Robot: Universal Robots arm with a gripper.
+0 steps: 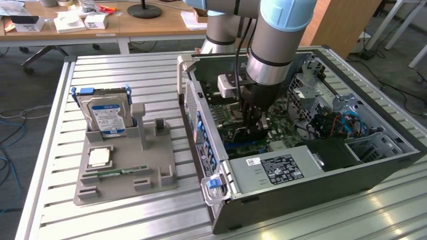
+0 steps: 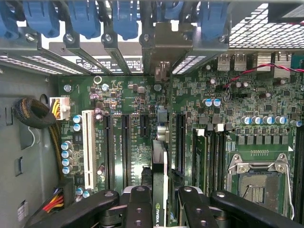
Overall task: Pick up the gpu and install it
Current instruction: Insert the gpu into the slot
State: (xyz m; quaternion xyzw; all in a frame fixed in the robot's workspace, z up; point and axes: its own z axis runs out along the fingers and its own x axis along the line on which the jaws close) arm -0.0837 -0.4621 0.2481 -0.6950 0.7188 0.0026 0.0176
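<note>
My gripper (image 1: pixel 254 128) reaches down into the open computer case (image 1: pixel 373 165) over the motherboard (image 1: pixel 283 131). It is shut on the gpu (image 2: pixel 160 159), which I see edge-on in the wrist view as a thin card with a green label by my black fingers (image 2: pixel 140 205). The card's silver bracket (image 2: pixel 161 45) lies against the rear slot openings under the blue latches (image 2: pixel 126 21). The card stands upright along the black expansion slots (image 2: pixel 126 147), at the motherboard. I cannot tell whether it is seated in a slot.
A grey holder (image 1: pixel 127 167) on the slatted table at the exterior view's left carries the silver hard drive with blue label (image 1: pixel 107 112), a small square chip (image 1: pixel 100 157) and a narrow green memory stick (image 1: pixel 123 171). The power supply (image 1: pixel 280 167) and the cables (image 1: pixel 340 122) crowd the case.
</note>
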